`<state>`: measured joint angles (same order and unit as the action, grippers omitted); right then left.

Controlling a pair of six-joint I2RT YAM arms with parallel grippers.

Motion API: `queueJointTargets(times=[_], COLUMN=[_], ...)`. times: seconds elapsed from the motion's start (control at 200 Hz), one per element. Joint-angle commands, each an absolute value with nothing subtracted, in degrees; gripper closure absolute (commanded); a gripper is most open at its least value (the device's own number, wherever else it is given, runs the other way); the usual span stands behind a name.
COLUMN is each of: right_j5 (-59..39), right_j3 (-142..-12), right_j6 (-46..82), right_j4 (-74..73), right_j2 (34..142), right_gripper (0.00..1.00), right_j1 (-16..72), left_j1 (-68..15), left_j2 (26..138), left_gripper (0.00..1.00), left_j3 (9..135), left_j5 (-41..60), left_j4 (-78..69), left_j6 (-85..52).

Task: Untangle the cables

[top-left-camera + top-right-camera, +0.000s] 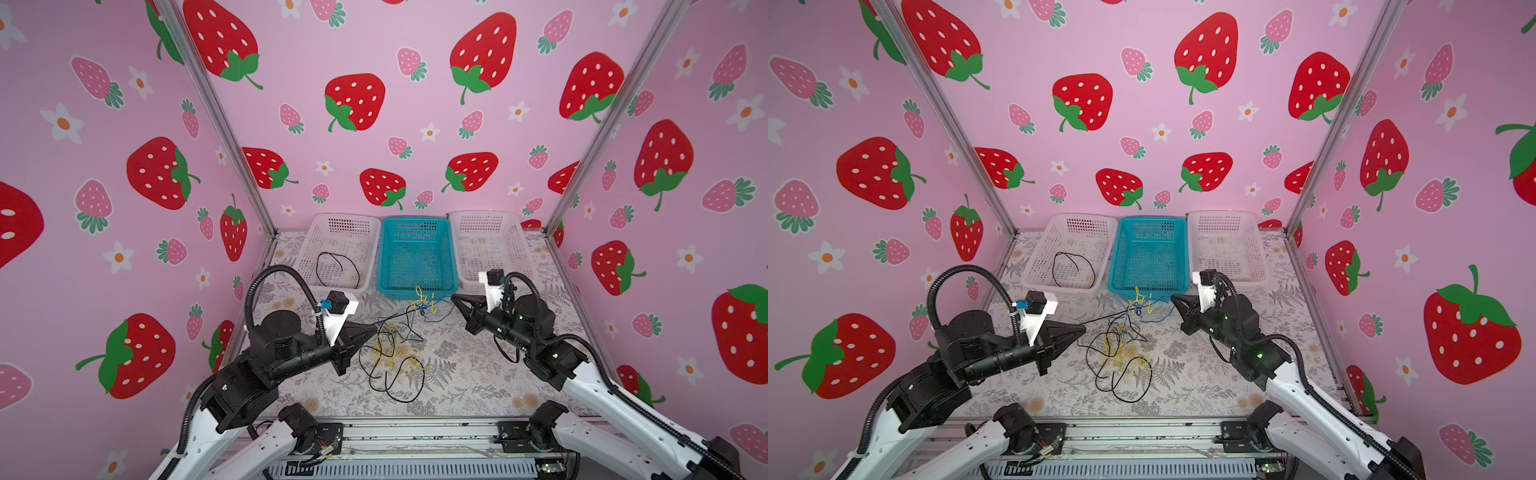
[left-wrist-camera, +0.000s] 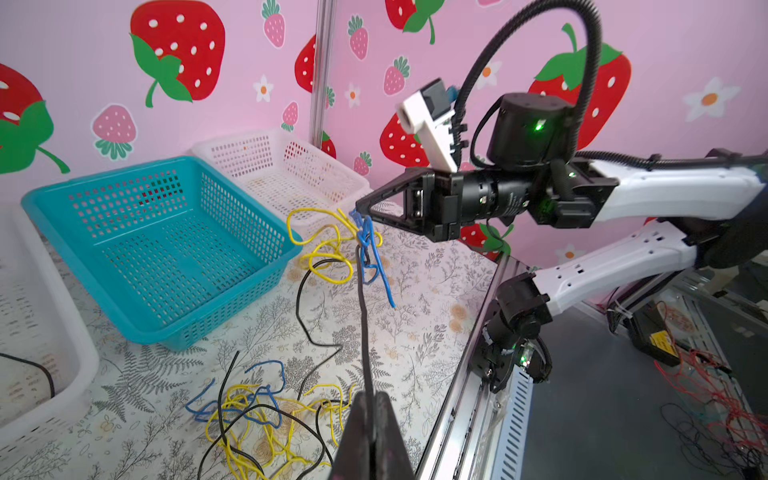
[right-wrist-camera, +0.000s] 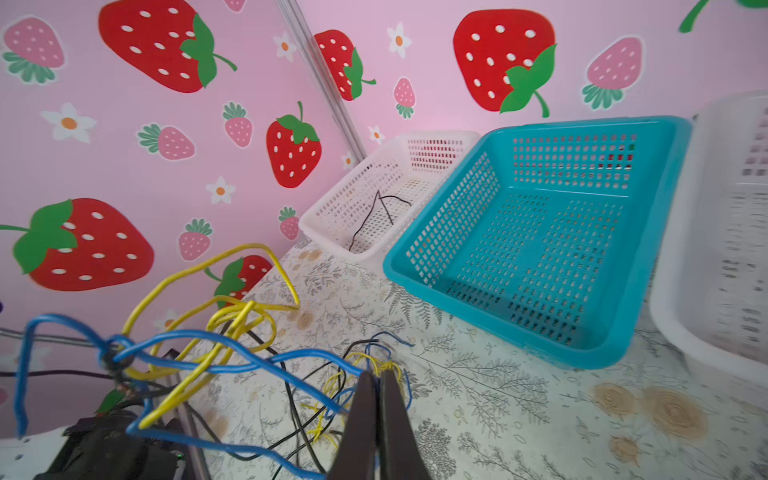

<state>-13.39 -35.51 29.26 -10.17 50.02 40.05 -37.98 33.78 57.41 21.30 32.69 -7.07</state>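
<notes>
Left gripper [image 1: 373,329] was shut, its fingers [image 2: 353,436] pinched together on a black cable [image 2: 365,316]. That cable ran straight and taut from the fingertips up to a raised knot [image 1: 420,306] of blue and yellow strands. Right gripper [image 1: 454,297] was likewise closed, its tips nipping a blue cable [image 2: 368,241] at the top of the same knot; the right wrist view showed blue wire passing between the closed fingers [image 3: 359,424]. Both grippers were held off the table [image 1: 478,374], in front of the teal basket [image 1: 417,219]. The left one was farther out from its near wall, toward the left-arm side; the right one was just off its near corner on the right-arm side. Knot hung between the two tips, just in front of the teal basket's near wall and clear of the tabletop. Yellow cable [image 2: 320,249] looped out of the knot toward the teal basket; could not tell whether it touched the wall. Rest of the cables [image 1: 392,359] lay as a loose heap of yellow, black and some blue on the flowered table, farther out from the teal basket than the knot, with black loops trailing off the heap's outer edge. One more black wire [image 1: 336,266] lay coiled inside the white basket [image 1: 332,220] just beside the teal basket on the left-arm side. Second white basket [image 1: 486,217] stood just beside the teal basket on the right-arm side.
</notes>
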Motion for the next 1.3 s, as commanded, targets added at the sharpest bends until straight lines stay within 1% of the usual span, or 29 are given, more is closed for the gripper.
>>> queueJointTargets(times=[0.0,0.21,0.28,0.345,0.495,0.62,0.635,0.655,0.695,0.73,0.75,0.78,0.83,0.975,1.05,1.296], right_j5=[-5.3,-7.4,-11.0,-14.6,-18.1,-21.6,-21.7,-21.8,-21.9,-22.3,-22.4,-22.4,-22.7,-24.5,-28.2,-41.1], right_j3=[-31.2,-28.2,-27.7,-27.1,-27.8,-28.6,-28.8,-29.1,-29.6,-30.0,-30.2,-30.6,-31.1,-31.8,-31.4,-30.7], right_j6=[33.2,34.6,33.7,33.5,32.0,32.2,32.3,32.5,32.7,32.8,32.8,32.6,32.3,30.2,30.0,31.9], right_j4=[-8.1,-9.9,-12.2,-15.1,-17.0,-18.8,-19.0,-19.0,-19.0,-19.3,-19.4,-19.4,-19.5,-20.7,-23.1,-31.9], right_j2=[54.3,58.6,57.5,55.1,48.9,46.1,45.9,45.8,45.6,45.7,45.7,45.9,46.0,45.7,45.8,49.9], right_gripper=[1.00,1.00,1.00,1.00,1.00,1.00,1.00,1.00,1.00,1.00,1.00,1.00,1.00,1.00,1.00,1.00], right_j1=[34.1,31.4,31.4,31.4,31.4,31.6,31.6,31.7,31.8,32.0,32.2,32.3,32.6,32.9,33.1,35.3], left_j1=[-37.6,-37.6,-37.6,-37.6,-37.6,-37.6,-37.6,-37.6,-37.6,-37.6,-37.6,-37.6,-37.6,-37.6,-37.6,-37.6], left_j2=[29.9,30.6,31.3,32.0,33.1,35.5,35.8,36.5,37.5,38.3,38.7,39.1,39.6,39.3,39.4,44.7], left_gripper=[1.00,1.00,1.00,1.00,1.00,1.00,0.96,0.86,0.72,0.56,0.49,0.42,0.34,0.23,0.17,0.16], left_j3=[66.3,73.4,73.6,72.2,65.5,59.9,59.3,58.6,57.6,56.8,56.4,56.0,55.8,56.0,55.4,53.2], left_j5=[22.7,25.4,26.2,26.8,27.0,30.3,30.8,31.5,32.1,33.0,33.4,33.8,33.8,30.7,29.9,34.8], left_j4=[28.7,27.0,27.4,27.5,25.6,22.4,21.9,21.2,20.6,19.9,19.3,19.0,19.3,22.1,21.7,14.7], left_j6=[-10.1,-12.3,-12.5,-12.8,-13.7,-15.7,-16.1,-16.5,-16.8,-17.3,-17.6,-17.5,-17.0,-14.0,-13.6,-16.3])
